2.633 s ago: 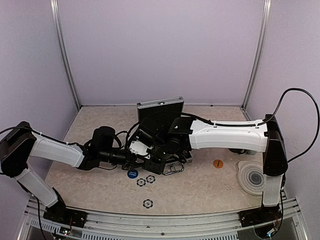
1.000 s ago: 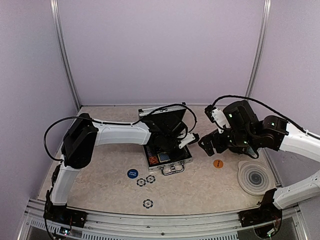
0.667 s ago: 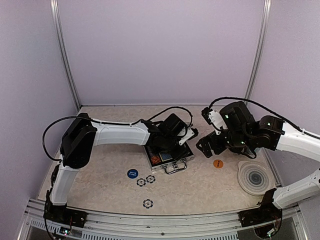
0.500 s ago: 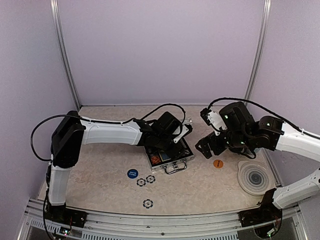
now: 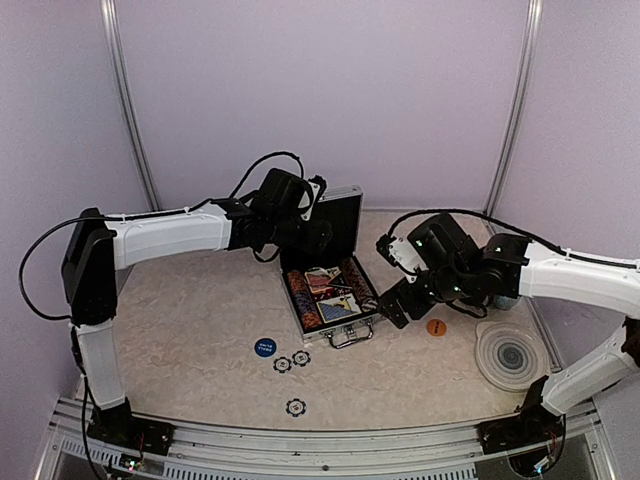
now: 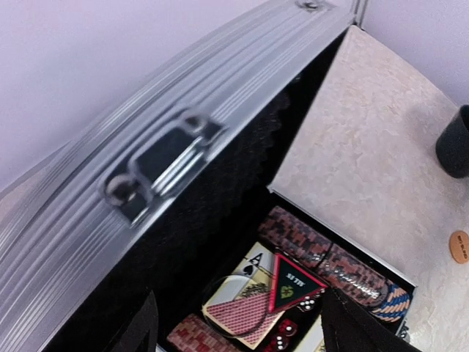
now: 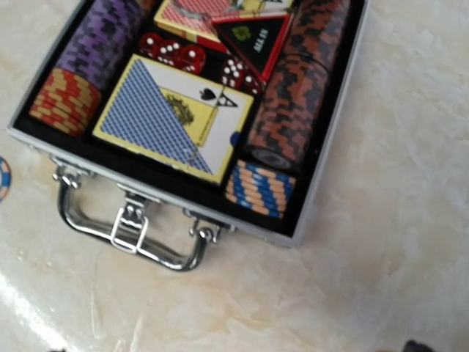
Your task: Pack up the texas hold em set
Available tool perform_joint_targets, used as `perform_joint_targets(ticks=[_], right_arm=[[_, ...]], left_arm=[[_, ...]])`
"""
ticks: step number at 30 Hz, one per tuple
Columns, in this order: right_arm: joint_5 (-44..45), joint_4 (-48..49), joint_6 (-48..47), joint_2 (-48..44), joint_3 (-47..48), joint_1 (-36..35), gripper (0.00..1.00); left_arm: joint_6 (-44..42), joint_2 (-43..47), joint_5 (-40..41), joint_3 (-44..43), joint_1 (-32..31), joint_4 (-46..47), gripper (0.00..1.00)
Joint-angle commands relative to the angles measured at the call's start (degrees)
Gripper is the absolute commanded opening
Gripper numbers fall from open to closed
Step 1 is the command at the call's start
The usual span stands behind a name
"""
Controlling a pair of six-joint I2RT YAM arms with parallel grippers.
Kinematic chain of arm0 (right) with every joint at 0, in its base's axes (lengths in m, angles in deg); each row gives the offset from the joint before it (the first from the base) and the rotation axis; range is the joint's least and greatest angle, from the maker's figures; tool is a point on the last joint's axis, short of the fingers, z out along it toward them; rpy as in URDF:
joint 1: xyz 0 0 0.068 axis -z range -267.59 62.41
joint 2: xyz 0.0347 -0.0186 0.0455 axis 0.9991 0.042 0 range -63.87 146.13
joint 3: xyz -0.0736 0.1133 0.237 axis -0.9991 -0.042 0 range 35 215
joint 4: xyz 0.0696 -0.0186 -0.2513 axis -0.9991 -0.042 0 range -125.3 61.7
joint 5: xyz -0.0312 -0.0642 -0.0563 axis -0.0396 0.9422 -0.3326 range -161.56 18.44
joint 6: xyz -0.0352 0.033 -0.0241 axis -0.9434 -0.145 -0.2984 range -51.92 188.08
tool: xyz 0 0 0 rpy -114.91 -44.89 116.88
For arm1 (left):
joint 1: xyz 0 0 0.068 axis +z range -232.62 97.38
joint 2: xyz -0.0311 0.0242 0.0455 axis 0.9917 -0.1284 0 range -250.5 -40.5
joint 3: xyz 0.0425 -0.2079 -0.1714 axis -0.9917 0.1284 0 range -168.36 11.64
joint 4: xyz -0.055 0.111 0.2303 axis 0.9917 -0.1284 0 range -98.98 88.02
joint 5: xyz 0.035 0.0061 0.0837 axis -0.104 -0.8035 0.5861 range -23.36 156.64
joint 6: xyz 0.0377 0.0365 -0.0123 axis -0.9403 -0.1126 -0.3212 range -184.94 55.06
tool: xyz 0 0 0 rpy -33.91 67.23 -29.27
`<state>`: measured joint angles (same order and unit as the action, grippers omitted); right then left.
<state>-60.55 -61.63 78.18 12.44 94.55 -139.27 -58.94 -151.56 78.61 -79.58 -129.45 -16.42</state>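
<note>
The ribbed silver case [image 5: 325, 300] lies open mid-table, its lid [image 5: 340, 212] standing upright. Inside are chip stacks [image 7: 293, 81], a blue card deck [image 7: 172, 117], a red deck [image 7: 201, 11], a black triangle [image 7: 253, 37] and red dice [image 7: 172, 51]. My left gripper [image 5: 308, 235] hovers open by the lid's [image 6: 146, 169] top edge, its fingers [image 6: 359, 330] apart above the case interior and holding nothing. My right gripper [image 5: 392, 303] is open just off the case's front right corner, above the bare table beside the handle [image 7: 124, 227]. A blue round button [image 5: 264, 346] and three black chips [image 5: 292, 361] lie loose in front.
An orange button [image 5: 436, 326] lies right of the case, with a round grey coaster [image 5: 505, 355] further right. A dark mug [image 6: 454, 143] stands beyond the case on the right. Purple walls close in the back and sides.
The lid, mostly hidden by my left arm half a second ago, now stands upright. My left gripper opened and drew back and up. My right arm shifted right, away from the case.
</note>
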Motion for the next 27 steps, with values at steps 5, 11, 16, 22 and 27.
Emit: perform_joint_targets(ticks=[5,11,16,22,27], right_arm=[[-0.28,1.22,0.17,1.93,2.16,-0.37,0.99],[2.08,-0.09,0.86,2.38,1.83,-1.63,0.99],[1.48,0.29,0.96,2.56,1.99,-2.3,0.99],[1.0,-0.08,0.08,3.93,3.05,-3.3,0.99],[-0.25,-0.7,-1.32,5.72,3.61,-4.87,0.99]], left_arm=[[4.06,-2.12,-0.33,-3.6,4.85,0.17,0.75],[3.71,0.36,-2.16,-0.69,3.01,2.69,0.75],[3.69,2.78,-1.51,0.34,0.18,2.43,0.75],[6.01,4.0,-2.13,1.15,-1.33,1.41,0.76],[7.33,4.84,-5.49,2.31,-1.74,0.78,0.76]])
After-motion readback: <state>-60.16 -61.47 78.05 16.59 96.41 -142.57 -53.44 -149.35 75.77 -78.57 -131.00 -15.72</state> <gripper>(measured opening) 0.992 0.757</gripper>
